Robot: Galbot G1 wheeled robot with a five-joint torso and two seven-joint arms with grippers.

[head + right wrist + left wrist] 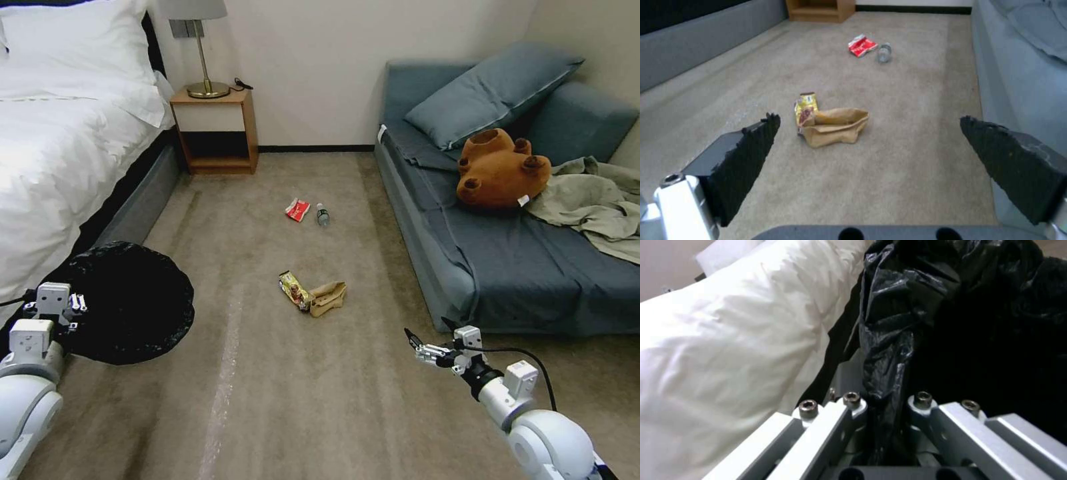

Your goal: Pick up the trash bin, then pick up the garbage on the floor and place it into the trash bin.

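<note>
nearest, on the robot's left, the left gripper (887, 426) is clamped on a fold of the black bag lining the trash bin (130, 303), its fingers (849, 420) drawn close with the crinkled plastic pinched between them. the bin sits low beside the white bed (60, 153), its dark mouth facing up. on the right, the right gripper (417, 347) hangs above the carpet (280, 400) near the blue sofa (533, 280), spread wide and holding nothing. just ahead of it, mid-floor, lies the crumpled brown paper bag (835, 126), touching the gold-brown snack wrapper (805, 108) at its side. farther off, well apart from that pair, the red-and-white packet (861, 45) lies just beside the small clear bottle (884, 53). beyond them a wooden nightstand (215, 130) stands against the wall.
</note>
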